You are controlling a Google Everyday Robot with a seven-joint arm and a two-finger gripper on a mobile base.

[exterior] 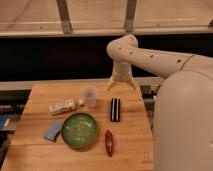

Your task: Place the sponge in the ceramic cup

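The sponge (pixel 54 129), a flat blue-grey pad, lies on the wooden table (pixel 35 100) just left of the green bowl (pixel 79 130). The ceramic cup (pixel 90 96), pale and handleless, stands upright behind the bowl near the table's middle. My gripper (pixel 121 85) hangs from the white arm above the table's back right part, to the right of the cup and far from the sponge. Its two fingers point down and are spread apart with nothing between them.
A white patterned packet (pixel 62 106) lies left of the cup. A black oblong object (pixel 115 109) lies below the gripper and a red object (pixel 108 142) right of the bowl. The robot's white body (pixel 182 125) fills the right side.
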